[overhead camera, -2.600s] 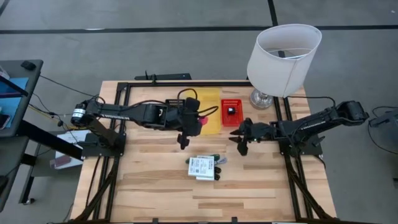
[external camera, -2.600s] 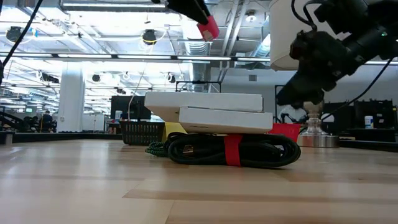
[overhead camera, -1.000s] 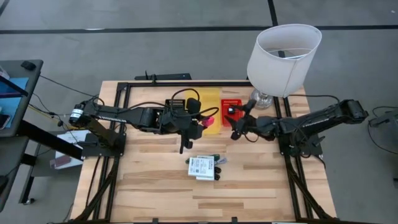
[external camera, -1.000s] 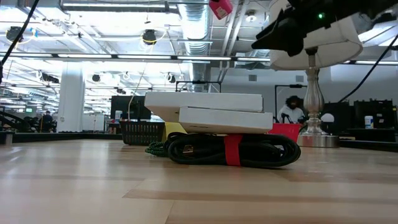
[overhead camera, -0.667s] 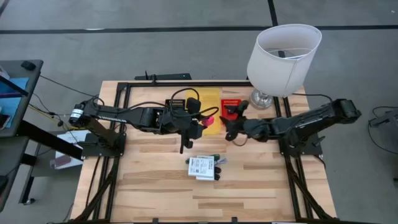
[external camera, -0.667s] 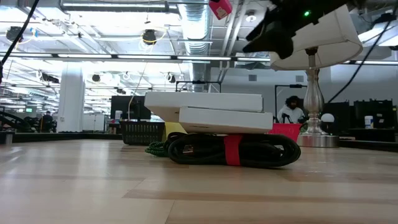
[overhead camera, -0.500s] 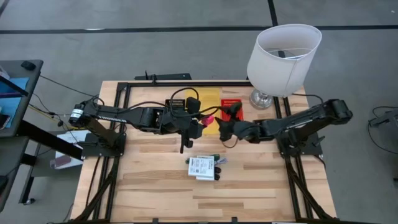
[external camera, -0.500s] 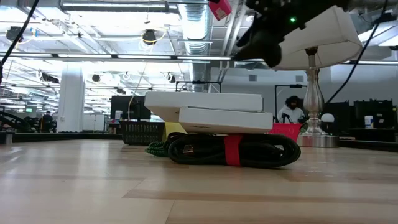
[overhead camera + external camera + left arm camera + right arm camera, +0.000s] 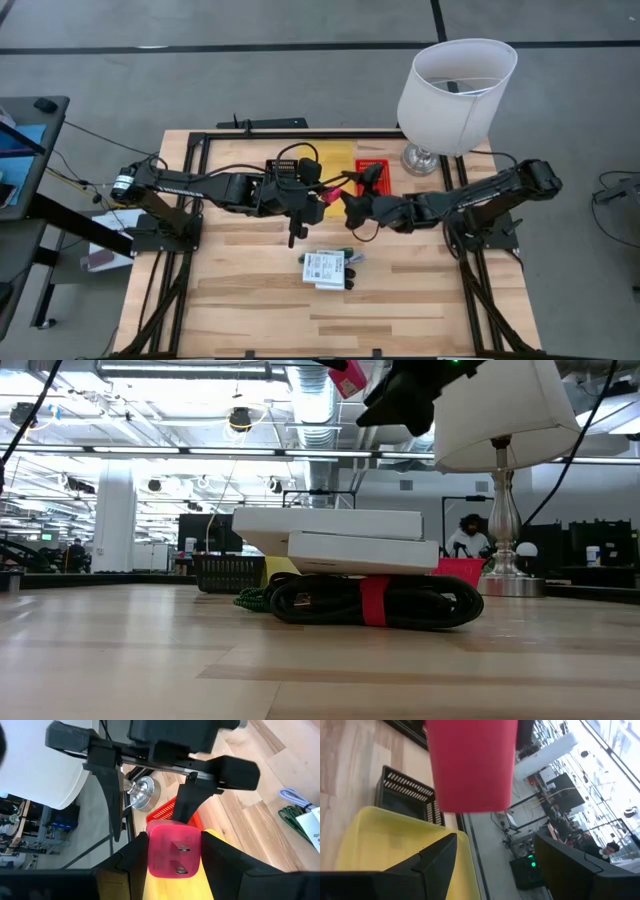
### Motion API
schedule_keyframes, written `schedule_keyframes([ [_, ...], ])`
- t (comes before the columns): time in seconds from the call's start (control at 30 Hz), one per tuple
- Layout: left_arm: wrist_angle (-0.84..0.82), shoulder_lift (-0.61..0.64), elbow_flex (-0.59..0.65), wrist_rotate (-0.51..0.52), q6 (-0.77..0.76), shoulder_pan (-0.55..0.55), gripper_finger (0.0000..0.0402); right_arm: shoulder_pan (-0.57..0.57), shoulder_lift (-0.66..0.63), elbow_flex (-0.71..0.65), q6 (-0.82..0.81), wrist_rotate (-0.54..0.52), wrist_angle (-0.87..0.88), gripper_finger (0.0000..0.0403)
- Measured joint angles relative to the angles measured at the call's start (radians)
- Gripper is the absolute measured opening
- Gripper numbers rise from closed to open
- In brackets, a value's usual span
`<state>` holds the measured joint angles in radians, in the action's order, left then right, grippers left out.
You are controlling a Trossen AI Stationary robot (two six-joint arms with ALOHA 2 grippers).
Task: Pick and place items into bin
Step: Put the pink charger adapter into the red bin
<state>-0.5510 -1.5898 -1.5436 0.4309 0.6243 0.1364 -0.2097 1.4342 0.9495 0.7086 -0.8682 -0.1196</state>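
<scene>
High view: near the red bin (image 9: 373,180), the left end effector (image 9: 327,196) is gripping a pink plug adapter (image 9: 333,194) above the tabletop (image 9: 250,290). Facing it, the right end effector (image 9: 348,198) is spreading its fingers wide, holding nothing.

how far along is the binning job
Early on. Done: a black cube sits in the red bin. In hand: the left gripper holds a pink plug up, the open right gripper facing it. Left: white packs and coiled cable on the table.
</scene>
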Motion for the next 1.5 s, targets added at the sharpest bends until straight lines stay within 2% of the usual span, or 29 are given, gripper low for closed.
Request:
schedule_keyframes([
  [0.43,0.000,0.000,0.000,0.000,0.001,0.000,0.0148,-0.013,0.000,0.020,0.018,0.007,-0.010,0.0260],
  [0.63,0.000,0.000,0.000,0.001,0.001,0.000,0.0148,-0.016,0.000,0.020,0.007,0.055,-0.039,0.0260],
  [1.07,0.002,0.000,0.000,0.007,0.009,-0.001,0.0148,-0.059,0.000,0.020,0.007,0.072,-0.077,0.0260],
  [1.5,0.027,0.000,0.000,0.008,0.012,0.000,0.0148,-0.044,0.000,0.020,-0.001,0.084,-0.097,0.0254],
])
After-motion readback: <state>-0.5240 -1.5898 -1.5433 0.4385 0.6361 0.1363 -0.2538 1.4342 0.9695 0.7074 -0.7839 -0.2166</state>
